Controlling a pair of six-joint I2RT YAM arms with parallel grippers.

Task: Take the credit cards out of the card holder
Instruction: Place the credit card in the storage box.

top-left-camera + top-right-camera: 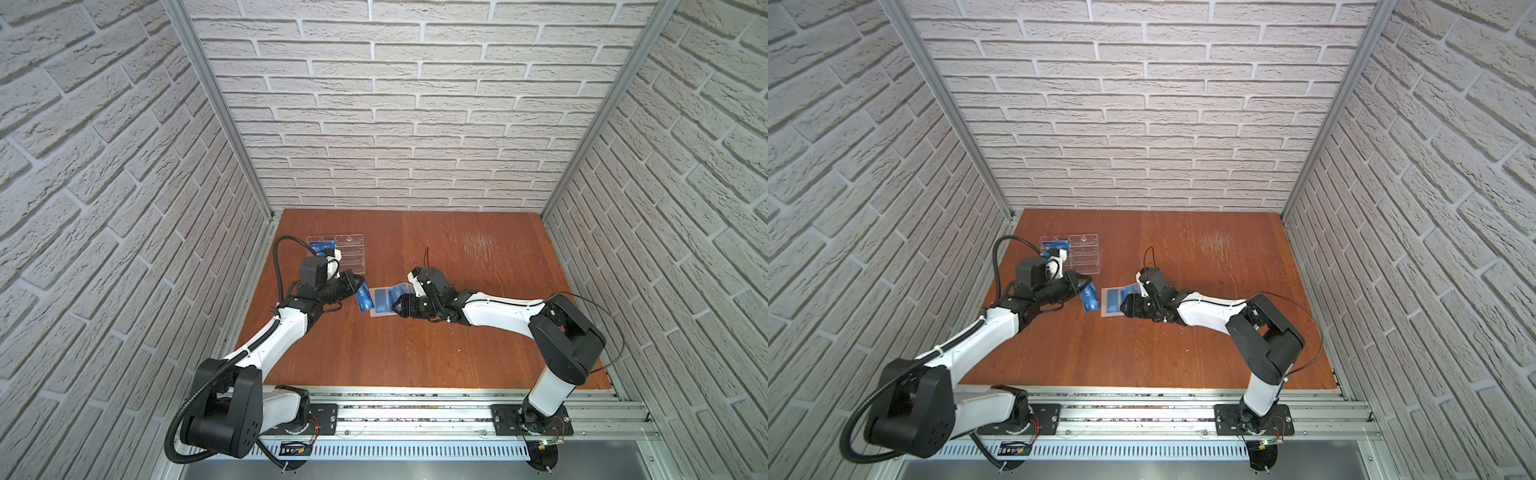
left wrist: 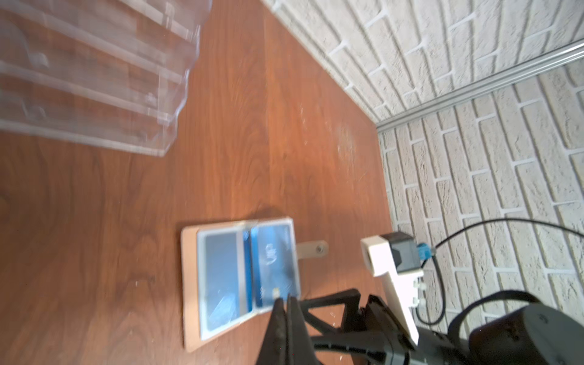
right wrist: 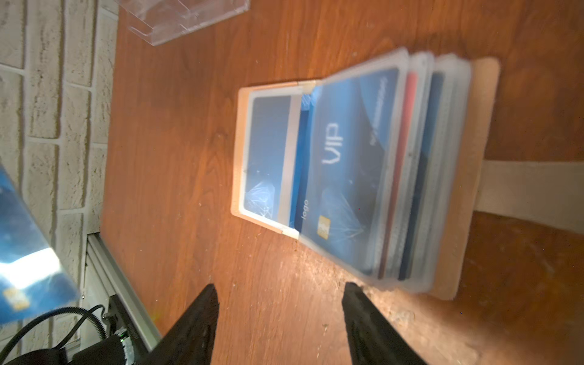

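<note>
Your left fingers (image 2: 286, 311) are pinched shut on a blue credit card (image 1: 363, 300). It is held tilted off the table (image 1: 415, 353), just at 9 o'clock of the card holder (image 1: 384, 305). In the right wrist view that card is a blurred blue slab in the air, apart from the holder. The card holder lies open near the middle of the table, a little toward 9 o'clock, with its tan cover down, its clear sleeve pages fanned up and its strap (image 2: 313, 249) stretched flat on the wood. A VIP card (image 3: 347, 158) faces up in the top sleeve, and a striped card (image 3: 268, 151) sits in the sleeve on the opposite cover. Your right fingers (image 3: 207, 300) stand apart with nothing between them, low at the holder's 3 o'clock edge. One tip is just beside the stacked pages, but I cannot tell whether it touches them. At 10 o'clock on the table stands the clear rack (image 1: 351, 255), with a racked card (image 1: 326, 249) in one slot.
</note>
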